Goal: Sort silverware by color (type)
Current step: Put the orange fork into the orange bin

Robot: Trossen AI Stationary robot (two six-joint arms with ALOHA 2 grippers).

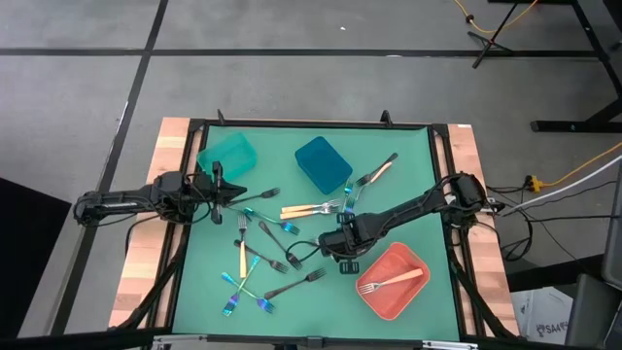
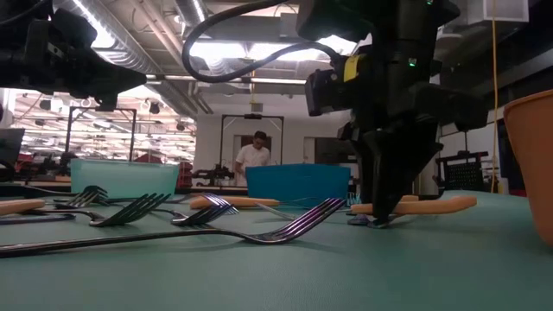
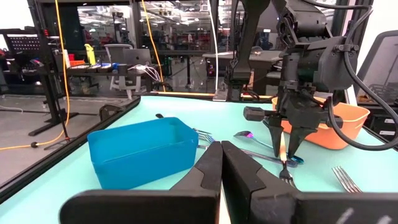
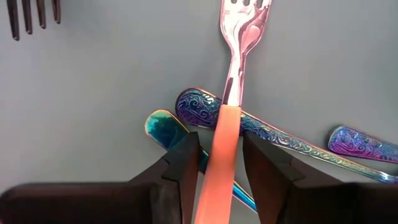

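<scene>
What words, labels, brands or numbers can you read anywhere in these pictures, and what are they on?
No text reads for certain in any view.
White box at the lower right edge of the high view: dark printing, too small to read.
Bins, forks and both arms: no readable marking.
</scene>
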